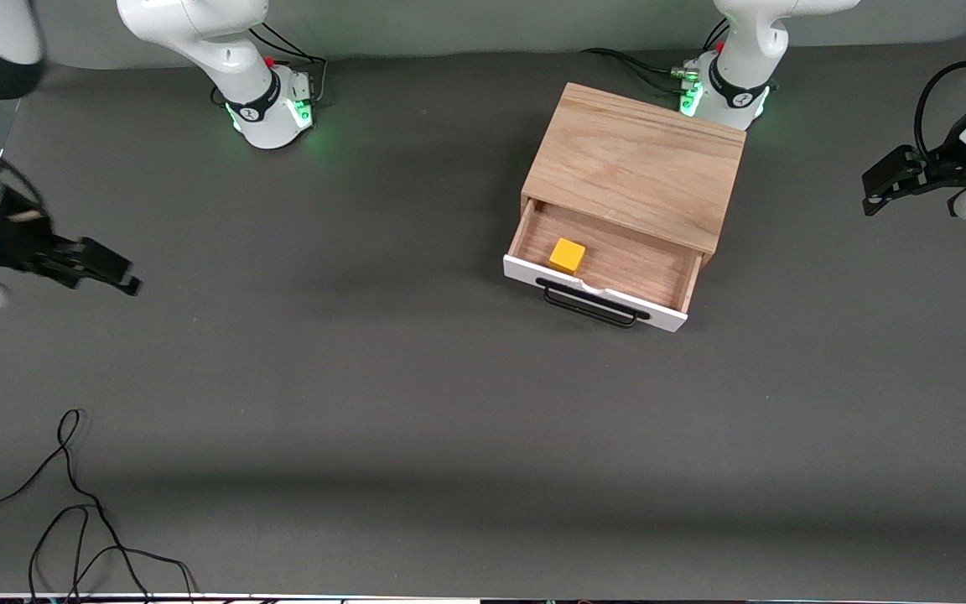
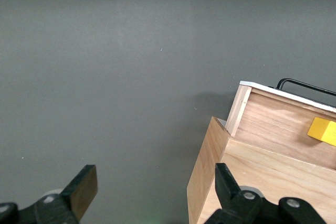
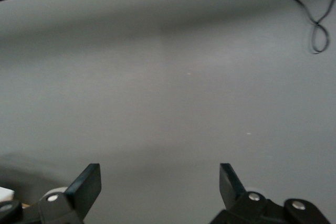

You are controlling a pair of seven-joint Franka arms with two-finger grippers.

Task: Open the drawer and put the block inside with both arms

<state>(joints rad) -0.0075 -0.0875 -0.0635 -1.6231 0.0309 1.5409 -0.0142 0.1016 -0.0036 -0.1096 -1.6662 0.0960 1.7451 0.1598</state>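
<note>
The light oak box stands near the left arm's base. Its drawer is pulled open toward the front camera, with a white front panel and black bar handle. The yellow block lies inside the drawer on the wooden floor, at the end toward the right arm. In the left wrist view the box, drawer and block show too. My left gripper is open and empty, up at the left arm's end of the table. My right gripper is open and empty over the right arm's end.
The grey table mat is bare around the box. A loose black cable lies at the near corner on the right arm's end and shows in the right wrist view. Black cables run by both green-lit bases.
</note>
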